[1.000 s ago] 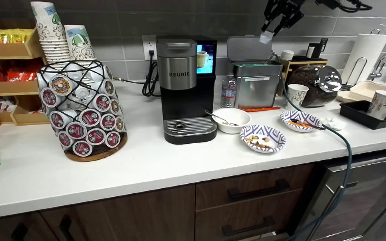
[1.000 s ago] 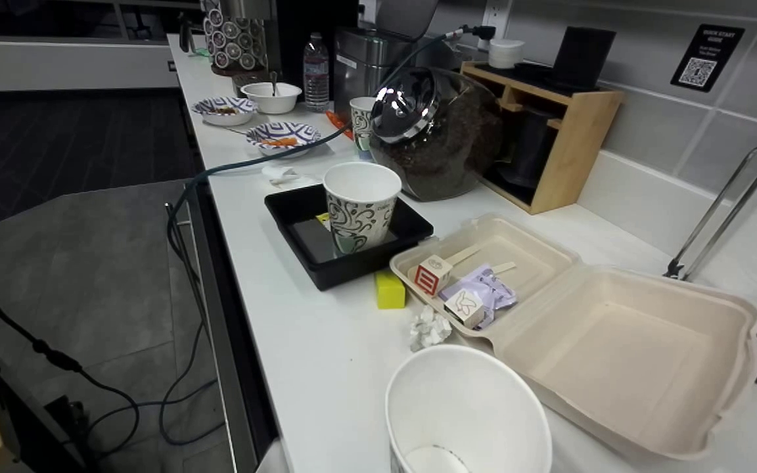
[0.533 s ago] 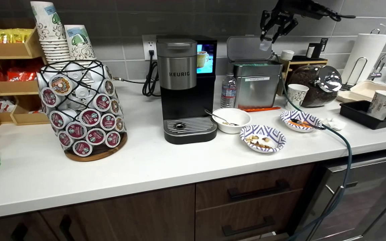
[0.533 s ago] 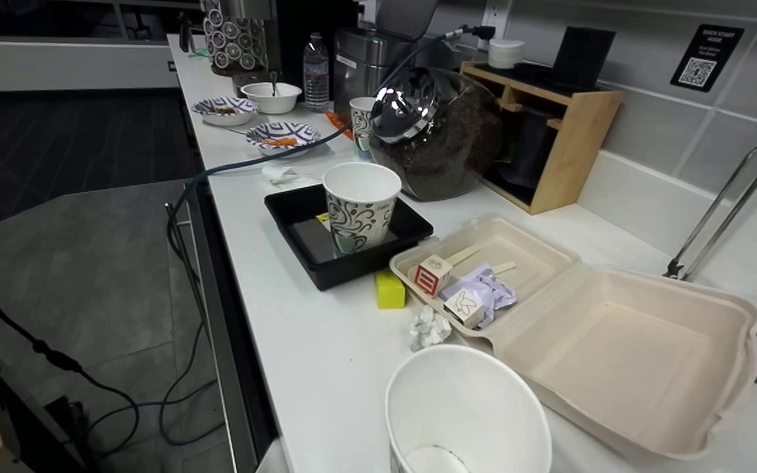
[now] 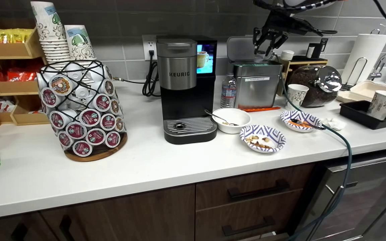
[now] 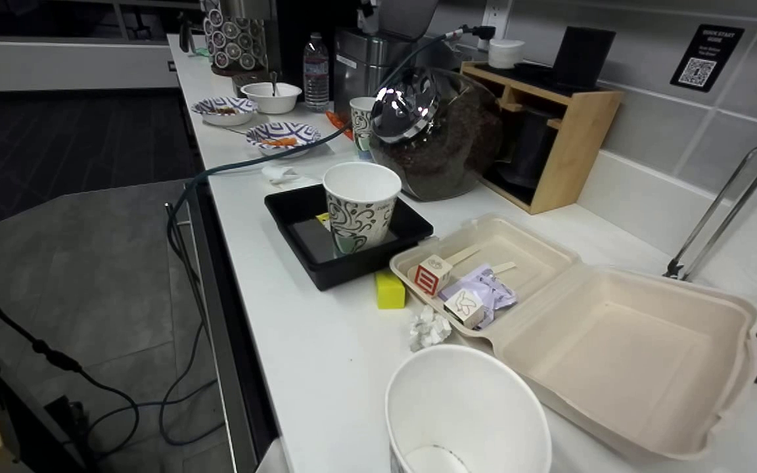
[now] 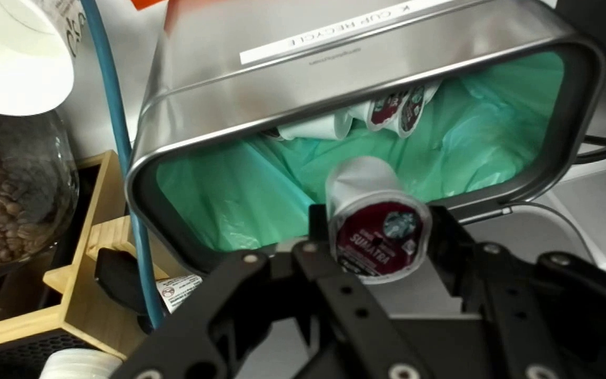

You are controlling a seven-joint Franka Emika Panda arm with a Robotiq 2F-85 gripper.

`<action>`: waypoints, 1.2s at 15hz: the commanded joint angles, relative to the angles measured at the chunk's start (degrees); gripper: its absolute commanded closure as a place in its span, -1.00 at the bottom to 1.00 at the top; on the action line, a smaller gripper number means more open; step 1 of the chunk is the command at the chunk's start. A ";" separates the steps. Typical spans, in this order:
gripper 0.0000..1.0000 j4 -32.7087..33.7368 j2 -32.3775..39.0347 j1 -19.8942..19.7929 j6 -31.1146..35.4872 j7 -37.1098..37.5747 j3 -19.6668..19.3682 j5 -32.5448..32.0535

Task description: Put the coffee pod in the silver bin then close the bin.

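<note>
The jaws pinch the coffee pod [image 7: 379, 221] by its sides above the silver bin [image 7: 276, 89], at a height hard to judge. Likely light but crushable, it wants gentle gripping near its rim.

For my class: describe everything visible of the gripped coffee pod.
The Sumatra coffee pod is a tapered white cup, apparently plastic, with a round maroon lid bearing a circular logo, pale lettering and a small dark spot near its middle. The lid faces the wrist camera. The gripper holds it by its sides over the open silver bin.
</note>
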 commanded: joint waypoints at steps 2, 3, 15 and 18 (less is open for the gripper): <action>0.51 9.05 7.39 0.01 -3.83 3.13 -1.94 -0.77; 0.51 10.00 8.31 -0.01 -4.38 3.29 -2.23 -0.71; -1.00 15.51 6.28 -2.46 -10.92 -4.32 0.35 2.52; -1.00 14.56 3.91 -6.99 -10.82 -17.47 4.78 7.39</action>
